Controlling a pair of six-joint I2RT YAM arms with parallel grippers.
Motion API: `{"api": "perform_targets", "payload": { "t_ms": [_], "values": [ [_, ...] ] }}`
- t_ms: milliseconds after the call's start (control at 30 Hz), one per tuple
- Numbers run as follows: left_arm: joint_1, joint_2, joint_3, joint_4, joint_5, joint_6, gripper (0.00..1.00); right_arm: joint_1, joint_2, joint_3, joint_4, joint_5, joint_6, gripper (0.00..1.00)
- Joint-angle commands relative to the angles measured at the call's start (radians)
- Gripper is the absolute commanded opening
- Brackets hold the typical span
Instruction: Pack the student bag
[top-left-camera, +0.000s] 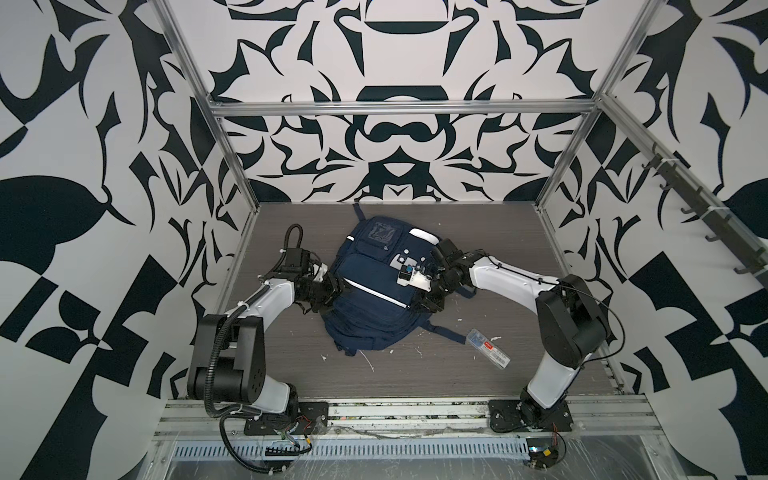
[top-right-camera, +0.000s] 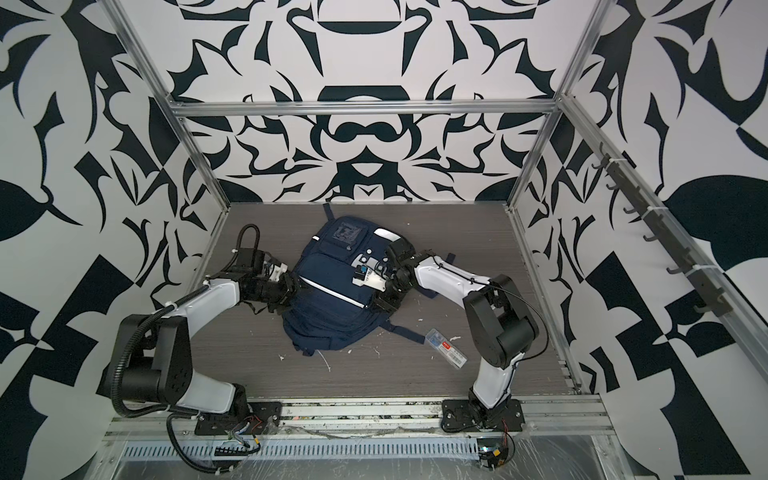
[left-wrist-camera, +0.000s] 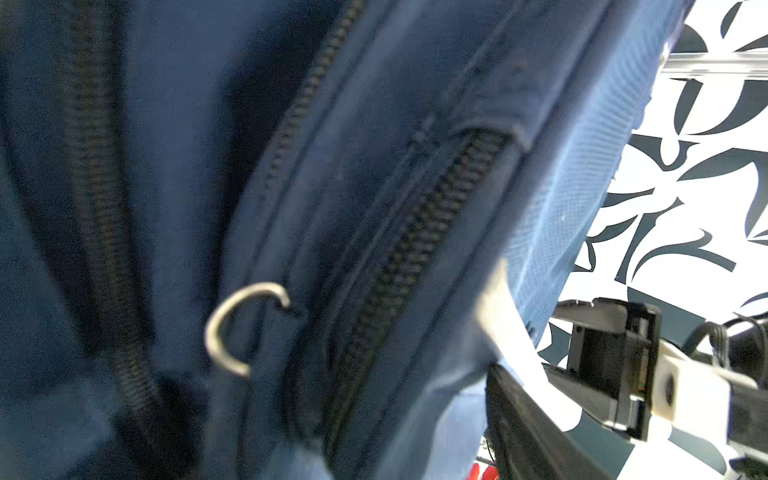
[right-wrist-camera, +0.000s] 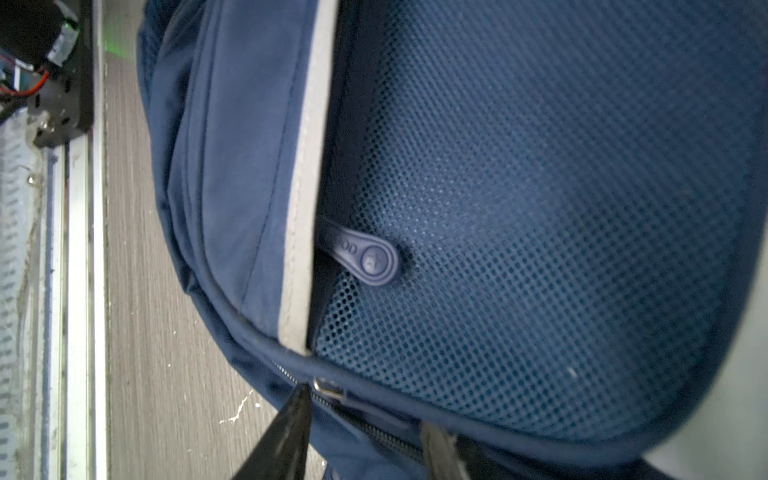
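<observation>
A robotics lab test cell: an aluminium-profile frame (top-left-camera: 401, 109) and black-and-white patterned wall panels (top-left-camera: 399, 166) enclose a grey wood-grain tabletop (top-left-camera: 415, 374), with a left arm (top-left-camera: 259, 297) and right arm (top-left-camera: 511, 272) bolted to its front rail (top-left-camera: 399, 409).

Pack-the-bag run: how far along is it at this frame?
Done: nothing visibly; the student bag shows closed-looking zips in the wrist views, and a clear case lies on the table beside it. In hand: the right gripper, jaws apart, sits at a zip slider on the bag's edge; the left gripper is against the opposite side. Remaining, likely: open the bag, load the case, zip up.
</observation>
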Motion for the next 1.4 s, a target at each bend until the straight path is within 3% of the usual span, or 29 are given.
{"api": "perform_targets", "payload": {
  "t_ms": [0, 200, 567, 733, 867, 1000, 1367],
  "values": [
    [-0.015, -0.007, -0.026, 0.038, 0.05, -0.026, 0.68, 0.03, -0.064, -0.033, 0.0, -0.034, 0.015, 0.4],
    [-0.022, -0.01, -0.05, 0.086, 0.068, -0.073, 0.53, 0.063, -0.121, -0.106, 0.068, 0.035, 0.034, 0.32],
    [-0.041, -0.029, -0.098, 0.229, 0.097, -0.208, 0.37, 0.143, -0.217, -0.209, 0.196, 0.207, 0.106, 0.13],
    [-0.042, -0.047, -0.118, 0.288, 0.107, -0.27, 0.22, 0.153, -0.25, -0.222, 0.222, 0.259, 0.119, 0.02],
    [-0.041, -0.077, -0.178, 0.485, 0.099, -0.442, 0.0, 0.155, -0.256, -0.209, 0.199, 0.282, 0.121, 0.0],
    [-0.042, -0.086, -0.212, 0.662, 0.069, -0.587, 0.0, 0.166, -0.28, -0.211, 0.197, 0.28, 0.142, 0.0],
    [-0.08, -0.109, -0.269, 0.966, -0.03, -0.821, 0.0, 0.216, -0.292, -0.185, 0.132, 0.264, 0.164, 0.0]
  ]
}}
